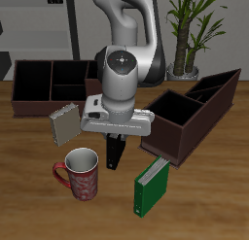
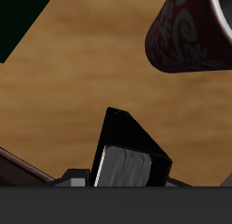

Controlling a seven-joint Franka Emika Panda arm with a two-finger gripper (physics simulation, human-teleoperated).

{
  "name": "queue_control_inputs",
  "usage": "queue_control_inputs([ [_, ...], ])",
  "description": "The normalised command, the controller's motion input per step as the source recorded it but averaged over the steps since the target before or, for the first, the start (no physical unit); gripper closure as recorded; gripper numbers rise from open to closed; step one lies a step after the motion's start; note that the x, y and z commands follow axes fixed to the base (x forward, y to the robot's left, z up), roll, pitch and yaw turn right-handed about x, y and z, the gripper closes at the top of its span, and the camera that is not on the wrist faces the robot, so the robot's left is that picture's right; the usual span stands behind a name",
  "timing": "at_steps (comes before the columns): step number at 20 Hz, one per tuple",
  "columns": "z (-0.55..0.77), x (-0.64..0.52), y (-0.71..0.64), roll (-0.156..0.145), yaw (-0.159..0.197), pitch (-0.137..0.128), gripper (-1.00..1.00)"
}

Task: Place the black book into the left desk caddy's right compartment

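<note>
My gripper (image 1: pixel 117 140) is shut on the slim black book (image 1: pixel 116 154), which hangs upright under it over the table's middle. In the wrist view the black book (image 2: pixel 131 146) sits between the jaws of my gripper (image 2: pixel 122 171). The left desk caddy (image 1: pixel 199 122), dark maroon-brown and standing square, is at the back left, behind the gripper. Its right compartment (image 1: pixel 177 110), the end nearest the gripper, is partly hidden behind it. A corner of the twin caddy (image 2: pixel 20 164) shows in the wrist view.
A red patterned mug (image 1: pixel 80 176) stands near the front edge, close under the gripper; it also shows in the wrist view (image 2: pixel 192 33). A green binder-like book (image 1: pixel 151 186) stands in front of the twin caddy. A grey notebook (image 1: pixel 64 122) and the twin caddy (image 1: pixel 49 84) lie farther back.
</note>
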Motion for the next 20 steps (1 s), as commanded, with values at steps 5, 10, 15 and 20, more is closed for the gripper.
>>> queue_control_inputs([
  [5, 0.37, -0.14, 0.04, -0.02, -0.016, -0.011, 1.0],
  [10, 0.65, -0.32, 0.13, -0.027, 0.019, -0.022, 1.0],
  [15, 0.65, -0.33, 0.19, 0.013, 0.025, -0.03, 1.0],
  [20, 0.73, -0.4, 0.25, 0.014, 0.02, -0.064, 1.0],
])
